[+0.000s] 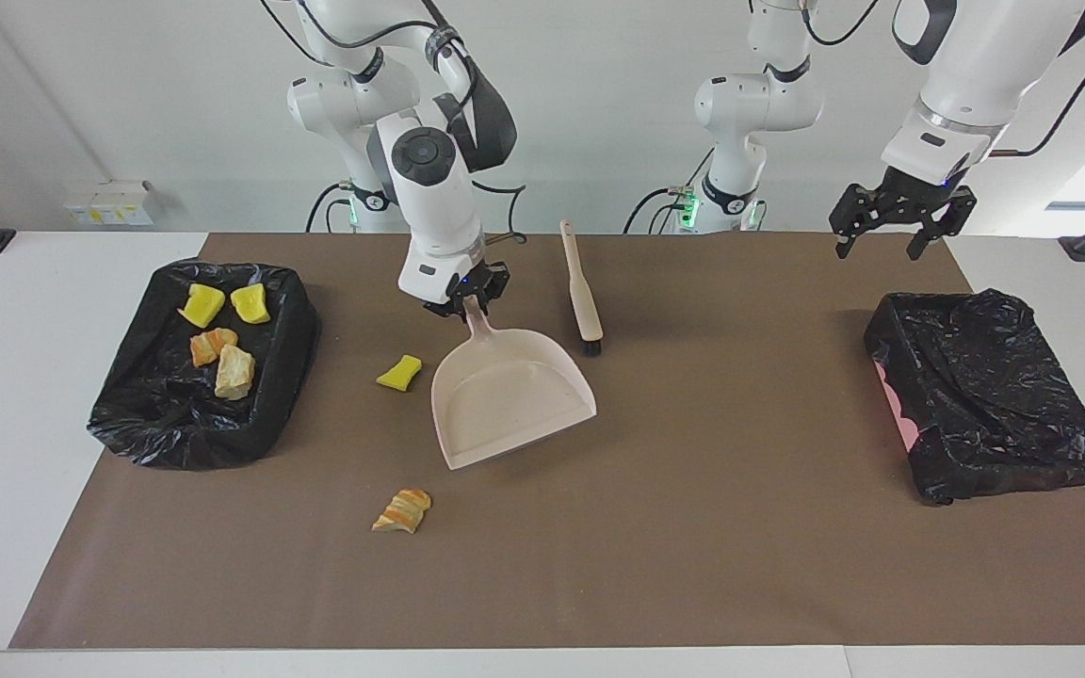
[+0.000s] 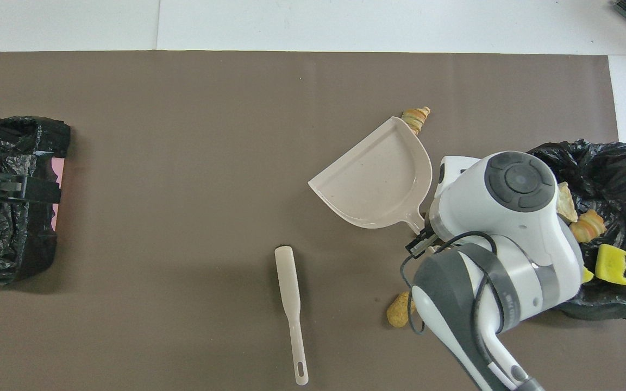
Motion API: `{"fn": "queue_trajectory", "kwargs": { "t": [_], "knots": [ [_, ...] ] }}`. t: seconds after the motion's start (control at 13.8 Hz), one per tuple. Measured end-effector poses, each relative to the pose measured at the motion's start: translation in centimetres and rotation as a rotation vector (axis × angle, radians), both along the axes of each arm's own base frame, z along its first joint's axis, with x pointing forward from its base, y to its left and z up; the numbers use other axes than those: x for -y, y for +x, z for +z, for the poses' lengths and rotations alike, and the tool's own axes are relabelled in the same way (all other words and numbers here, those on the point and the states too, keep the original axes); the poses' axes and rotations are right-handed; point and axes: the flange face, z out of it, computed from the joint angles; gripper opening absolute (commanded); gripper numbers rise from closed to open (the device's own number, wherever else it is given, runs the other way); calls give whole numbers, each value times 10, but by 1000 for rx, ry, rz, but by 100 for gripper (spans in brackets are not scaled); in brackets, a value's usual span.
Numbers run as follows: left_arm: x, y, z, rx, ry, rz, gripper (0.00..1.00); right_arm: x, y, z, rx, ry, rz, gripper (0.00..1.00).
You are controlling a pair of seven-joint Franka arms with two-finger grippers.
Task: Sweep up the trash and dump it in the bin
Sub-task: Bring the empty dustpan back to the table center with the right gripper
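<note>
Holding the dustpan [image 1: 512, 395] by its handle, the right gripper [image 1: 467, 303] is clamped shut on it, pan mouth pointing away from the robots. The bit that matters imo: loose trash lies on the filled bin's side of the pan. A yellow chunk [image 1: 399, 371] sits just beside the pan's edge toward the right arm's end of the table, and an orange-striped chunk [image 1: 402, 510] is farther from the robots than the pan lip. The brush [image 1: 581, 296] lies close by w/ its long axis running away from the robots, bristles at the end away from them. Left gripper [image 1: 901, 224] waits, fingers wide, up near the empty bin [image 1: 985, 395]. Four pcs already sit in the filled bin [image 1: 199, 372].
</note>
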Motion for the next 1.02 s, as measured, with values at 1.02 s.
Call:
{"fn": "queue_trajectory", "kwargs": {
  "t": [1.02],
  "knots": [
    [-1,0,-1,-2,0,4,100,-151,43,-78,-170,-45,-316,0]
  ]
}}
